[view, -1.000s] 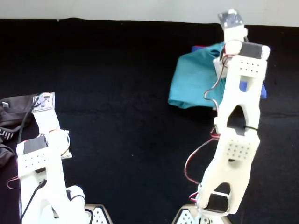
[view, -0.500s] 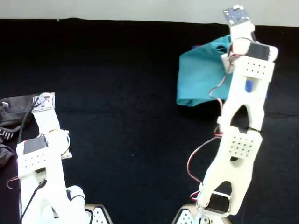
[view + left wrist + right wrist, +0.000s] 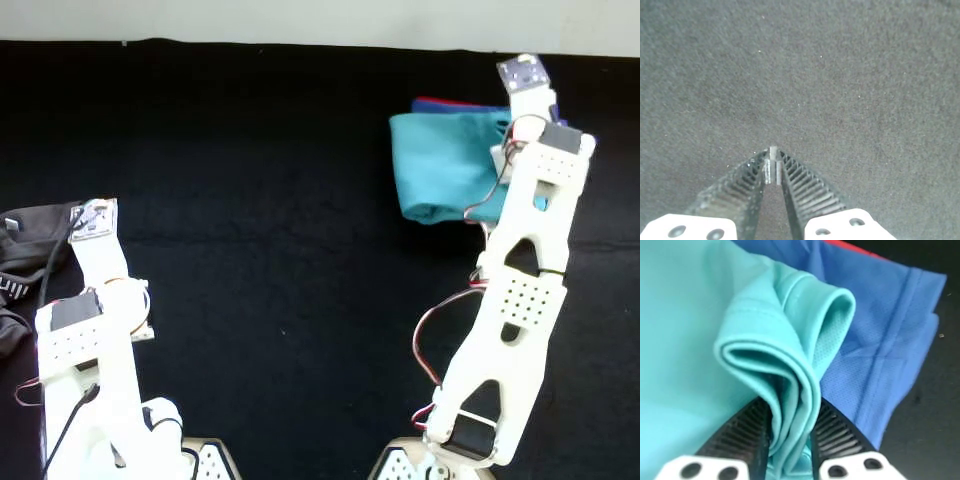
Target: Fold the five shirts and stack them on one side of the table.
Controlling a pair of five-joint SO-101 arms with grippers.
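High view — right tool (image 3: pixel 790 409) (pinching teal shirt (image 3: pixel 445 175)) has carried it rightward.

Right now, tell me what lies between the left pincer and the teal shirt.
Nothing but bare black table, as the high view shows, from the left pincer to the teal shirt.

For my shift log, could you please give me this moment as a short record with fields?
right gripper: shut on a fold of the teal shirt
left gripper: shut, empty, over the black table
teal shirt: folded, lying on the blue shirt, far end, right arm's side
dark clothes: heaped at the table's edge beside the left arm
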